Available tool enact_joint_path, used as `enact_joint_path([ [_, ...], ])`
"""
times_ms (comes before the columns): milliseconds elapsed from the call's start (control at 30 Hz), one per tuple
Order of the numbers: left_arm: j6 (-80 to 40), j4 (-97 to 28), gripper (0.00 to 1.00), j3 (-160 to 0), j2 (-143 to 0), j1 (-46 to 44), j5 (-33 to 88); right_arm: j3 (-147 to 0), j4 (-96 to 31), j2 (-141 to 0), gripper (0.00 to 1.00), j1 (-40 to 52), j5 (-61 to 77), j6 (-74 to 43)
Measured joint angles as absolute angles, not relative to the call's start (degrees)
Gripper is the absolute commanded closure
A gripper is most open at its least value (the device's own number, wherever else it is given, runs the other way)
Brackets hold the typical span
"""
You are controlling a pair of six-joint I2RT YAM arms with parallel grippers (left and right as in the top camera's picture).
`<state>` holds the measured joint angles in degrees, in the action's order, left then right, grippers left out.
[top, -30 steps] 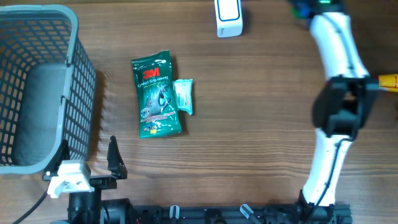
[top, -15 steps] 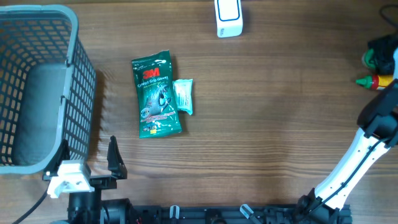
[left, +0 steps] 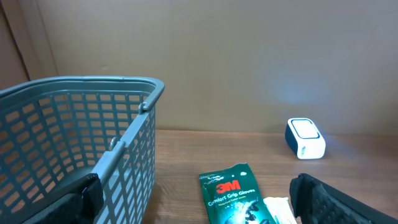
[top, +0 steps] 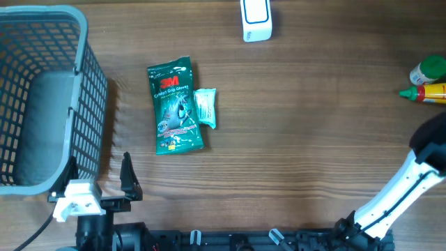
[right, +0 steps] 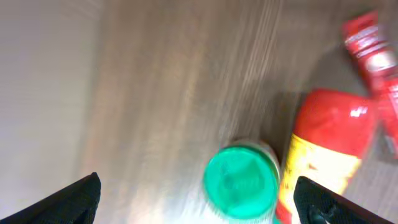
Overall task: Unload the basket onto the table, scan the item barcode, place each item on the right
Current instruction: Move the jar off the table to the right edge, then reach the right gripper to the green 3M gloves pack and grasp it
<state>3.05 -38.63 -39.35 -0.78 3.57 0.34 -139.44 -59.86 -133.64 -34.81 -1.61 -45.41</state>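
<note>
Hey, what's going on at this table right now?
Nothing is being handled yet. The left tool sits open by the grey basket. The right tool is open above a green-capped bottle and a red bottle at the right edge of the table. The green glove pack, with a small packet beside it, lies untouched, apart from the white scanner.

Left end effector (left: 196, 202) and right end effector (right: 199, 202) gape (fingers fully spread)
</note>
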Motion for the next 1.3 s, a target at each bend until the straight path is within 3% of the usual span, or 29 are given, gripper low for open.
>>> enact_joint_path([
  [267, 3.05, -38.63, 0.00, -39.35, -0.78, 3.57, 0.34, -141.49, -79.79, -120.62, 0.00, -28.73, 10.46, -47.66],
  [533, 3.05, -38.63, 0.00, -39.35, -0.78, 3.57, 0.32, -137.40, -87.96, -121.64, 0.02, -4.19, 24.14, -34.83],
  [767, 3.05, -38.63, 0.00, -39.35, -0.78, 3.57, 0.34, -118.74, -74.28, -122.80, 0.03, 18.52, 33.65, -28.47],
  [833, 3.05, -38.65, 0.00, -39.35, -0.78, 3.57, 0.34, -112.90, -67.99, -122.83, 0.25, 22.74, 35.94, -28.10],
  [867, 3.05, -38.63, 0.00, -39.35, -0.78, 3.57, 0.34, -110.04, -63.22, -122.91, 0.25, 24.67, 36.77, -28.16],
  [933, 3.05, -38.63, 0.00, -39.35, -0.78, 3.57, 0.34, -105.34, -54.76, -123.04, 0.19, 28.08, 37.74, -28.23],
  [1000, 3.05, -38.63, 0.00, -39.35, -0.78, 3.57, 0.34, -101.43, -47.07, -123.13, 0.06, 31.31, 38.17, -28.51],
  [1300, 3.05, -38.63, 0.00, -39.35, -0.78, 3.57, 0.34, -99.88, -37.93, -124.68, 0.06, 36.12, 28.16, -28.62],
])
